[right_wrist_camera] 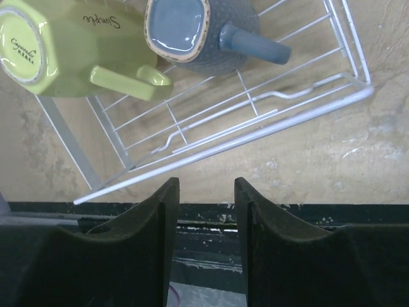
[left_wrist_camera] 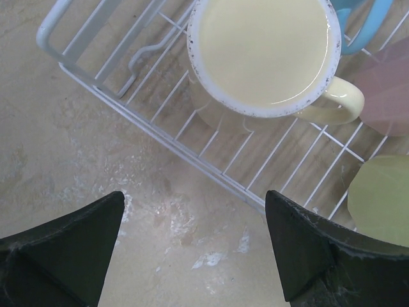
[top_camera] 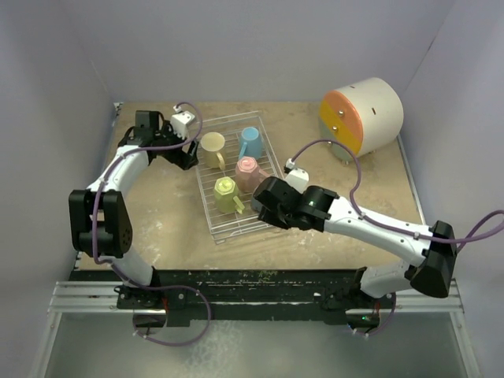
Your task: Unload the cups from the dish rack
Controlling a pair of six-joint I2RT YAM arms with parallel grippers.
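Zero unloaded so far, I'd say: cream mug [top_camera: 213,146], blue mug [top_camera: 250,142], pink mug [top_camera: 248,172], lime mug [top_camera: 227,194] and grey-blue mug [right_wrist_camera: 192,35] all sit in the dish rack [top_camera: 233,225] mid-worktop [top_camera: 161,224]. Left hand [left_wrist_camera: 193,214] gapes empty at its 10 o'clock. Right hand [right_wrist_camera: 206,192] is partly spread, holding nothing, at 4 o'clock.

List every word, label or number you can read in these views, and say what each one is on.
"Simple": handwritten-style script on the side of the lime green mug, seen in the right wrist view.
Two short printed lines on the same mug's underside: too small and blurred to read with certainty.
No other text can be read in any of the three views.
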